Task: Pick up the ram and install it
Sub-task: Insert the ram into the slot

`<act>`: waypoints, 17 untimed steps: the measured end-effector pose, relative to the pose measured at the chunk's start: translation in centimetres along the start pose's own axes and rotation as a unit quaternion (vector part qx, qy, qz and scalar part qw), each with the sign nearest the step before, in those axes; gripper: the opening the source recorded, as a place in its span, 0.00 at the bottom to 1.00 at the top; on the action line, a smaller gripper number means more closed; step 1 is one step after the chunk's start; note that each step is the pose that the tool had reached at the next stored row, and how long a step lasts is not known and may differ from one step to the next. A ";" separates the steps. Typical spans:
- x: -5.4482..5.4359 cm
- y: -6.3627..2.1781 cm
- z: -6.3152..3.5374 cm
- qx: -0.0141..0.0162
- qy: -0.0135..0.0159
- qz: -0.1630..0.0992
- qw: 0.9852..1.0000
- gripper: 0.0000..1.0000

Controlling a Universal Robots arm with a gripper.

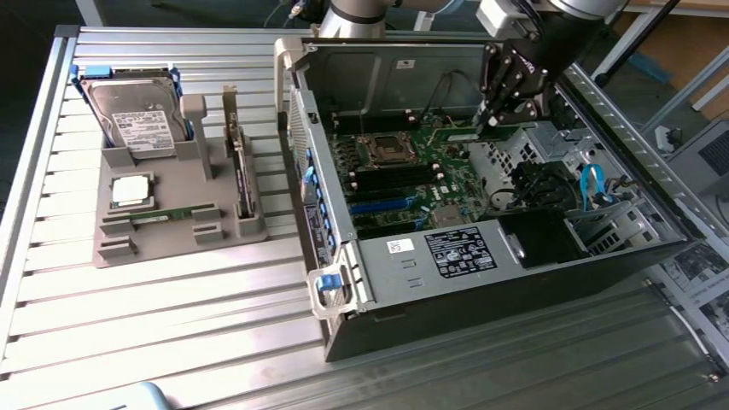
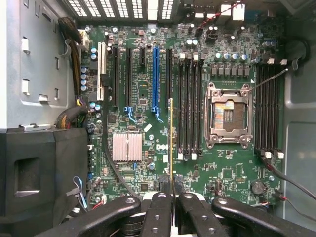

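Exterior view: gripper (image 1: 498, 107) inside open computer case (image 1: 376, 342) on table (image 1: 171, 299), over motherboard (image 1: 428, 149). Wrist view: fingers (image 2: 159, 210) clamped on ram (image 2: 171, 133), edge-on, just beside memory slots (image 2: 190, 108). Risk: ram off-line with slot, likely jamming or bending.

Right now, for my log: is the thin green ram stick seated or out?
Out: the black gripper holds the thin green ram stick above the motherboard.

On the table (image 1: 171, 333), the tray (image 1: 171, 248) sits to the exterior view's left of the case (image 1: 490, 265). The drive (image 1: 137, 120) lies behind the processor (image 1: 131, 190) on the tray. Inside the case, the gripper (image 2: 171, 190) grips the ram (image 2: 171, 138) over the motherboard (image 2: 143, 103), beside the socket (image 2: 229, 116).
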State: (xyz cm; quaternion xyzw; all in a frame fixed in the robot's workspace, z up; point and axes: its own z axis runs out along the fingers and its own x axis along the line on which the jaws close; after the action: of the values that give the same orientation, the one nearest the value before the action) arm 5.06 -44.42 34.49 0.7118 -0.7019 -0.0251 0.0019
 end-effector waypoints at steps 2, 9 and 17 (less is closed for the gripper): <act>0.0 0.00 0.05 0.000 0.000 0.000 1.000 0.12; 0.0 0.02 0.23 0.000 0.000 0.000 1.000 0.12; 0.0 0.04 0.45 0.000 0.000 0.000 1.000 0.12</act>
State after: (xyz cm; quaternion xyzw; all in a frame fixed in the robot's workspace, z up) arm 5.01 -44.42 34.05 0.7118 -0.7019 -0.0251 0.0019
